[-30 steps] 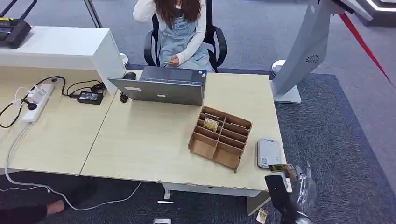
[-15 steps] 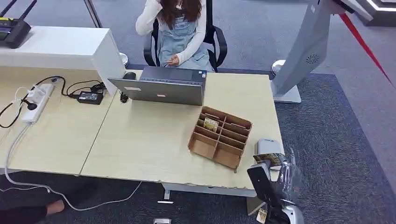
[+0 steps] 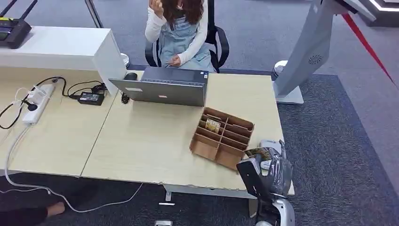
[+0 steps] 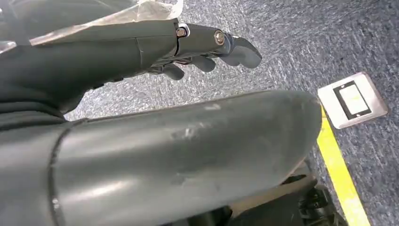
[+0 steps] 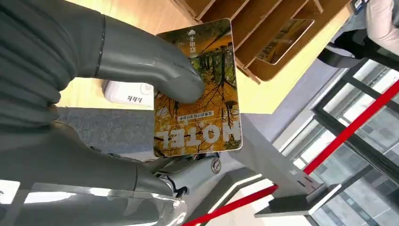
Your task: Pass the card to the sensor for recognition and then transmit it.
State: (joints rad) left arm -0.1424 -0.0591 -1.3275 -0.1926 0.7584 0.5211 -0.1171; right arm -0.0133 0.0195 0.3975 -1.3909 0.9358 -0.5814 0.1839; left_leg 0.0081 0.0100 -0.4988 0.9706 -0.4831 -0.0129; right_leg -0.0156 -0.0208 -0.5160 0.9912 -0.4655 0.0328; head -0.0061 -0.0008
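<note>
My right hand (image 3: 272,172) pinches a yellow hotel card (image 3: 258,152) at the table's front right corner. It hovers over the white card sensor (image 3: 269,144) and covers most of it. The right wrist view shows the card (image 5: 197,89) close up, clamped under the grey thumb (image 5: 150,66), with the sensor (image 5: 126,92) behind it. Just left of the hand stands a wooden divider box (image 3: 221,139) with another card (image 3: 212,125) in one slot. My left hand (image 4: 207,44) hangs over the carpet with loosely spread fingers, holding nothing.
A grey laptop (image 3: 162,89) sits at the table's far edge, and a person (image 3: 181,28) sits on a chair behind it. A power strip (image 3: 37,101) and cables lie on the left table. A grey kiosk stand (image 3: 306,52) rises at the right.
My right hand has carried the card left and inward, from beyond the table's right edge to above the sensor. The person has lowered a raised hand a little.
</note>
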